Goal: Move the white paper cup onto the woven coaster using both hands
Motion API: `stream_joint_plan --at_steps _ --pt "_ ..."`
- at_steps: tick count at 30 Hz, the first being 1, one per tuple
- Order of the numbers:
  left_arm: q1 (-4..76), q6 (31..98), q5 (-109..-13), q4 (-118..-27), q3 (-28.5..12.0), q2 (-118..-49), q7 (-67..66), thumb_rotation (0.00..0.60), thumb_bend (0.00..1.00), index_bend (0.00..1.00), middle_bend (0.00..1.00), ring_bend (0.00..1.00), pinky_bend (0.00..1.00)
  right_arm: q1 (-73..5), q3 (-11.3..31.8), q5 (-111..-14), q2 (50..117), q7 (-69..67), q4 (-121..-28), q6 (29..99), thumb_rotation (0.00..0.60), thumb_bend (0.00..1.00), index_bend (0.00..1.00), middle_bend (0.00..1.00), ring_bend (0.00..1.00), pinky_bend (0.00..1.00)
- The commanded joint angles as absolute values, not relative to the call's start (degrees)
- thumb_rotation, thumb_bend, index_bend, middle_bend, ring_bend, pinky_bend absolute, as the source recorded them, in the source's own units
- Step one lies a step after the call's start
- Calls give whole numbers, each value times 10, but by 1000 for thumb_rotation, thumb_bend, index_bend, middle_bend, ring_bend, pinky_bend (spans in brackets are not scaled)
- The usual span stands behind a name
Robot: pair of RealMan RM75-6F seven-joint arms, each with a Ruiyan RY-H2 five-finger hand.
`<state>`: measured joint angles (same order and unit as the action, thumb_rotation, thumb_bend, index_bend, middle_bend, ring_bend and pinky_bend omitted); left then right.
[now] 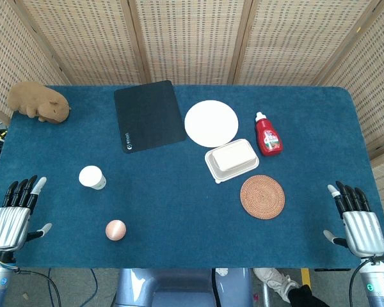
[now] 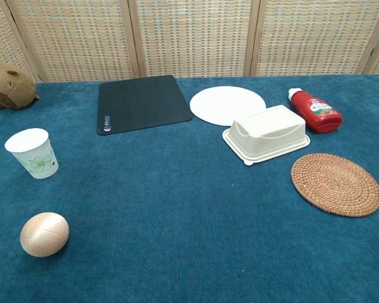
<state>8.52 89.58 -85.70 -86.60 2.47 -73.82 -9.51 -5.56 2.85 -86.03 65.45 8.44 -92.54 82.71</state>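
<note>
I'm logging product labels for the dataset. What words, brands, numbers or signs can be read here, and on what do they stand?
Nothing can be read for certain.
black mouse pad: small white logo and wording at its near left corner, too small to read.
red bottle: white label patches, blurred, unreadable.
white paper cup: a green flower print, no words visible.
white lidded box, white plate and woven coaster: no text visible.

Left robot hand point(image 1: 13, 214), right robot hand point(image 1: 357, 217) empty, spread
</note>
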Motion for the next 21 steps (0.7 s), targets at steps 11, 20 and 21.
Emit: stream_joint_plan --at_steps 11,20,21 --pt "77 896 -864 -869 17 -734 -90 600 60 0 0 0 0 -55 26 -868 652 82 -930 832 600 7 0 0 0 0" --pt "75 889 -865 -868 12 -733 -87 600 62 0 0 0 0 -56 27 -864 652 85 -931 828 600 6 0 0 0 0" --pt "75 889 -865 -868 12 -733 -87 600 62 0 0 0 0 -56 27 -864 652 85 -931 828 600 6 0 0 0 0"
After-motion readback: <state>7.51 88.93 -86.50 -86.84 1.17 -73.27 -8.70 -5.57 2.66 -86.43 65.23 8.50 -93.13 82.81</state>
